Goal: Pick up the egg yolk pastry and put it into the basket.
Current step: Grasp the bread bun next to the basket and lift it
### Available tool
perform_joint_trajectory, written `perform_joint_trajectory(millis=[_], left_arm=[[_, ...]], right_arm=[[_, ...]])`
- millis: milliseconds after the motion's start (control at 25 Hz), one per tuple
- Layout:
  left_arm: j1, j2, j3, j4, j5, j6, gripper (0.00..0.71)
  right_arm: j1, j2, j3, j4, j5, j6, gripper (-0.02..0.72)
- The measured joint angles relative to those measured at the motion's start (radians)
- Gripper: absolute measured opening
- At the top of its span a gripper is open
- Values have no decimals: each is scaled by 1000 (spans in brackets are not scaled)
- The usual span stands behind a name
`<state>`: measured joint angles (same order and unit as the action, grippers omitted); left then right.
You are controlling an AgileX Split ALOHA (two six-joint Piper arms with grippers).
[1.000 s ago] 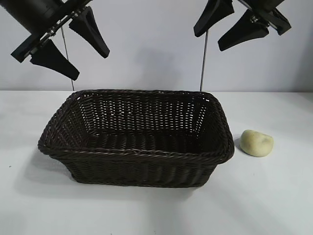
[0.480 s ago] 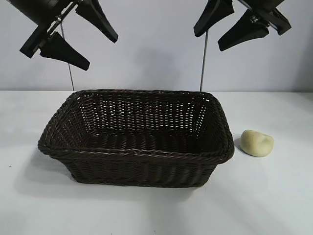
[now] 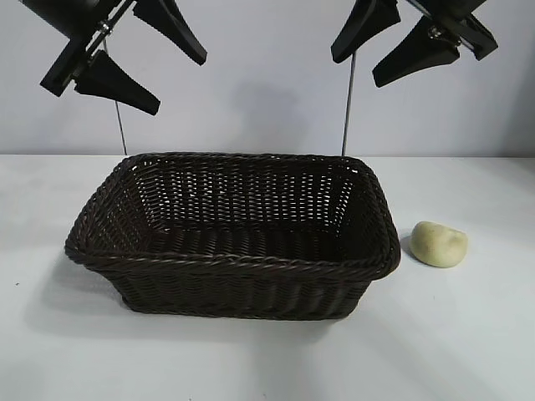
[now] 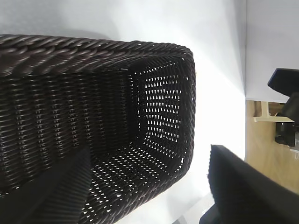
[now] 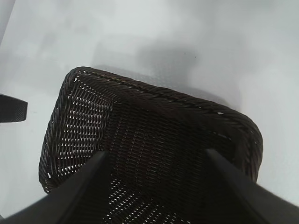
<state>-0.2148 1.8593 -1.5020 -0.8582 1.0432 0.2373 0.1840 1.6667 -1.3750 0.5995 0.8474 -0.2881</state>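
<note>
On the white table, your large rectangular dark brown woven wicker basket sits in the middle with nothing in it, and the small pale yellow-cream rounded egg yolk pastry lies on the bare surface just beside the basket's right end, not touching it. Both arms hang high above: the left gripper over the basket's left end, the right gripper over its right end, each with jaws spread apart and holding nothing. The pastry is out of sight in both wrist views, so you risk descending blind and clipping the braided rim, which would likely shove the basket. The lump looks smooth and rounded; pinch it off-centre and it may squirt or roll away. It also looks soft, so a hard squeeze may dent it.
</note>
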Motion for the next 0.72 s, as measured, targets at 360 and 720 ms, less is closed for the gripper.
perform_joint_trajectory(millis=[360,720], left_arm=[[0,0,0,0,0,0,514],[0,0,0,0,1,0,513]], right_arm=[[0,0,0,-308,46,181,508],[-118,38,0,-355,81,213,510]])
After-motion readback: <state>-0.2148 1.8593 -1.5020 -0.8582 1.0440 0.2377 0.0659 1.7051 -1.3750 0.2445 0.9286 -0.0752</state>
